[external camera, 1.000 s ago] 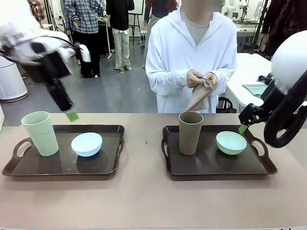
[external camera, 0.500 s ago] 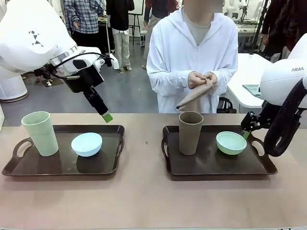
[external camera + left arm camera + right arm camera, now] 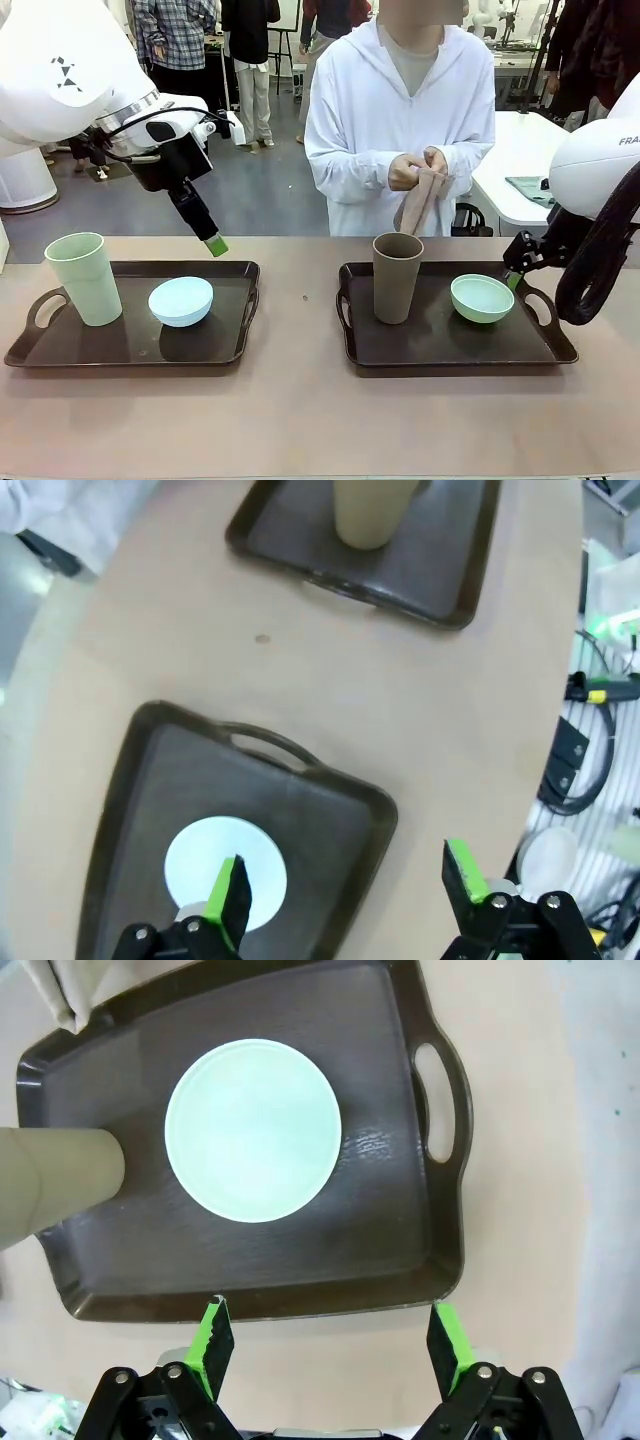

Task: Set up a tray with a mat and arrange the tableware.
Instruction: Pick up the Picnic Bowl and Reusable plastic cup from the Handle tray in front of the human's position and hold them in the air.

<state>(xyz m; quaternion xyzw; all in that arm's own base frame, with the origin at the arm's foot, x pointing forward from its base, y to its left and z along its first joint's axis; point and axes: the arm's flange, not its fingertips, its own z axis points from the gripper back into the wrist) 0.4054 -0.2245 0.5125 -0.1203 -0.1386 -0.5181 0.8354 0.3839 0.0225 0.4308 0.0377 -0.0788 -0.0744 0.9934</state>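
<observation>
While a person (image 3: 400, 120) at twelve o'clock holds a beige cloth (image 3: 418, 205), the left gripper (image 3: 215, 244) and right gripper (image 3: 512, 275) hang spread, empty, near the light blue bowl (image 3: 181, 300) and mint green bowl (image 3: 482, 297).

Left gripper (image 3: 343, 855) and right gripper (image 3: 329, 1307) hover, fingers (image 3: 213, 1340) apart.

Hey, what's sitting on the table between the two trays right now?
The stretch between the left tray and the right tray is bare tabletop, apart from one small dark speck; the front view shows it.
</observation>
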